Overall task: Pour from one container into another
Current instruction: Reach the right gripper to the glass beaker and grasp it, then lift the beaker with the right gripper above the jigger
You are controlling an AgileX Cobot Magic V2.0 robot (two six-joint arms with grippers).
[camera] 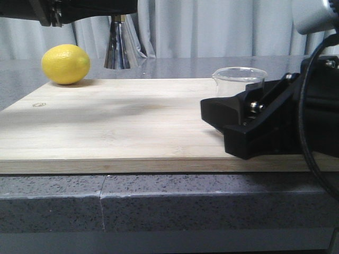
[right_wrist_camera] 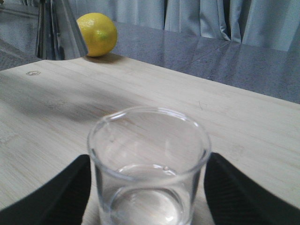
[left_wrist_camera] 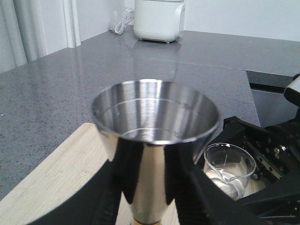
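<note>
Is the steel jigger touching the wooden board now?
Apart. The front view shows the jigger base hanging above the board, with grey counter visible beneath it, while the left gripper fingers hold it.

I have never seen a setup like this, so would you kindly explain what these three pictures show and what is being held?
This is a robot with two arms, each ending in a black gripper. One camera looks forward over the table; the other two sit on the wrists. On a wooden board lie a lemon and a small glass beaker. The left gripper holds a steel jigger, lifted above the board. The right gripper has its fingers on either side of the beaker, which stands on the board; whether it grips already is unclear.
</note>
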